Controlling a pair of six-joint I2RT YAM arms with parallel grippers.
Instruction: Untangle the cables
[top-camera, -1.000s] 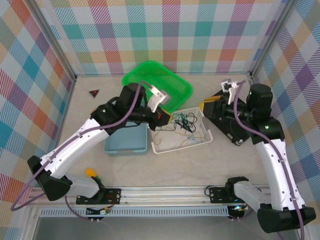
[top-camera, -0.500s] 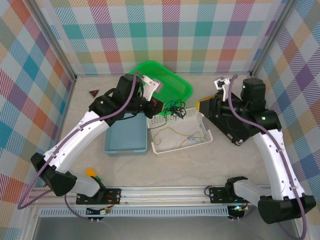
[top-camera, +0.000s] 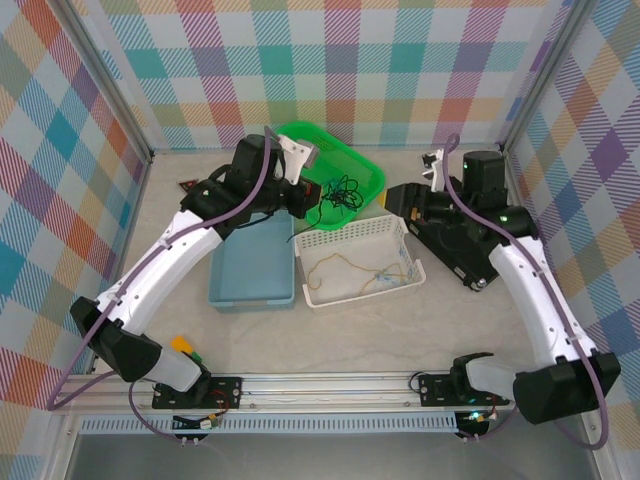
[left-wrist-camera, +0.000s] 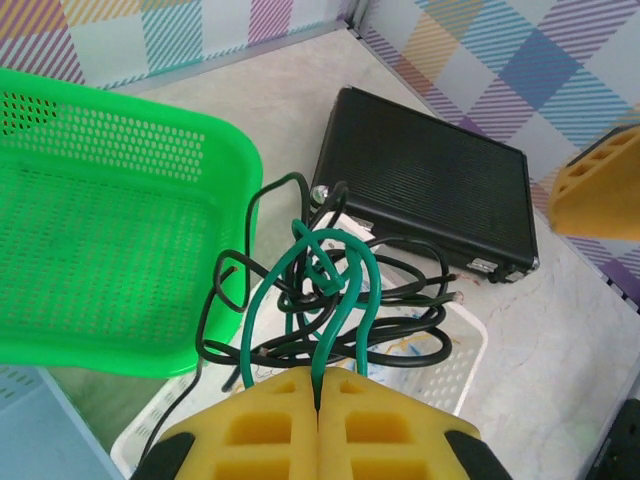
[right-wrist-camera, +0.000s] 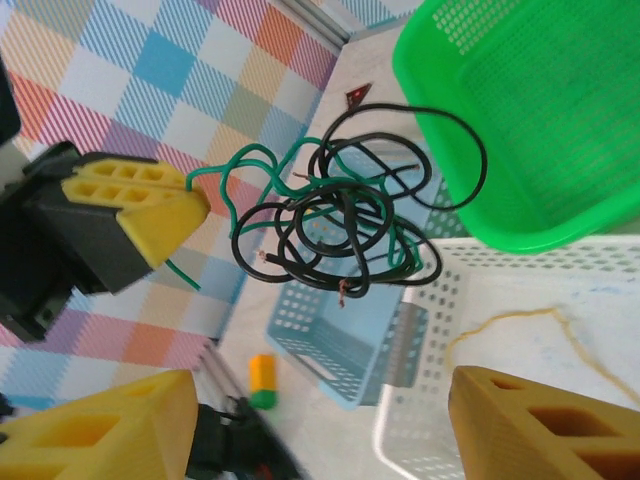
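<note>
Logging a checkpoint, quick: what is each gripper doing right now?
Left gripper: closed, holding the cables.
Right gripper: open, holding nothing.

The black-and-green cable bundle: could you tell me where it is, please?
Top view, centre: the bundle hangs from the left gripper, over the front part of the green basket.

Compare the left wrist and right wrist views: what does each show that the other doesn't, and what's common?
Left wrist: the black box lying past the white basket. Right wrist: the red triangle marker, a small yellow-and-green piece, and the right gripper open with nothing between its fingers. Both: the knotted black and green cables hanging from the left gripper, which is shut on a green strand, plus the green basket, the white basket and the blue tray.
</note>
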